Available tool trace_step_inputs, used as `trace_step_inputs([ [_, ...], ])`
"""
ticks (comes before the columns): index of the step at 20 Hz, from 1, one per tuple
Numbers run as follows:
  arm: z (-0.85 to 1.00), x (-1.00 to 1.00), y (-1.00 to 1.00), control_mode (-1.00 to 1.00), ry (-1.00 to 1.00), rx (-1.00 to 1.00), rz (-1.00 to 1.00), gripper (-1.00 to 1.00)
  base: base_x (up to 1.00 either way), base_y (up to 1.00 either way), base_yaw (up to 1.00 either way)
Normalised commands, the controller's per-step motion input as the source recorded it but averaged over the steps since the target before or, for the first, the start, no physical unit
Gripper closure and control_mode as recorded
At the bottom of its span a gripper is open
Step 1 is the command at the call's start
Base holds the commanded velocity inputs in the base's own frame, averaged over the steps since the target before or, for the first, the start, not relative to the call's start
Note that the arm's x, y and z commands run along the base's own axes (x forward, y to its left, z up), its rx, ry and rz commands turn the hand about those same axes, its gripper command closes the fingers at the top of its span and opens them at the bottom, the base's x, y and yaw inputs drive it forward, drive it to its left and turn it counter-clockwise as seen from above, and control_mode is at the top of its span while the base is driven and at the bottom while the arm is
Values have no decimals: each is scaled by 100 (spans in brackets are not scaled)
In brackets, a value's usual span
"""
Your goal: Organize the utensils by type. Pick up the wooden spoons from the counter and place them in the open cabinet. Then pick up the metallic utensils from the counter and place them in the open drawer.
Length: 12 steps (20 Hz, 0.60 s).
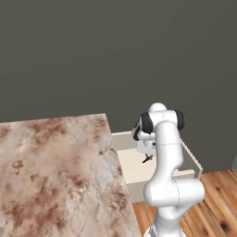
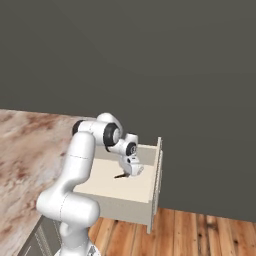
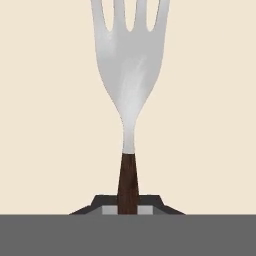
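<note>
The claw (image 3: 128, 210) is pinching the dark handle of a silver fork (image 3: 129, 75). The fork sticks straight out past the claw tips, with its prongs far from them. It hangs over the pale bottom of the open drawer (image 2: 155, 175), next to the stone table (image 1: 55, 176).

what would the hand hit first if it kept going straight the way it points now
Probably the pale bottom of the open drawer. The hand is shut on the fork and points down into the drawer, so the fork's tines would likely touch first; depth is unclear.
</note>
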Motion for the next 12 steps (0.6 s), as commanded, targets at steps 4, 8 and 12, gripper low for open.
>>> trace_step_inputs([
  [4, -33, 1, 4, -100, 1, 1, 0, -100, 0, 0, 0],
  [8, 18, -1, 1, -100, 0, 1, 0, -100, 0, 0, 0],
  [12, 45, -12, 1, -100, 0, 0, 0, -100, 0, 0, 0],
])
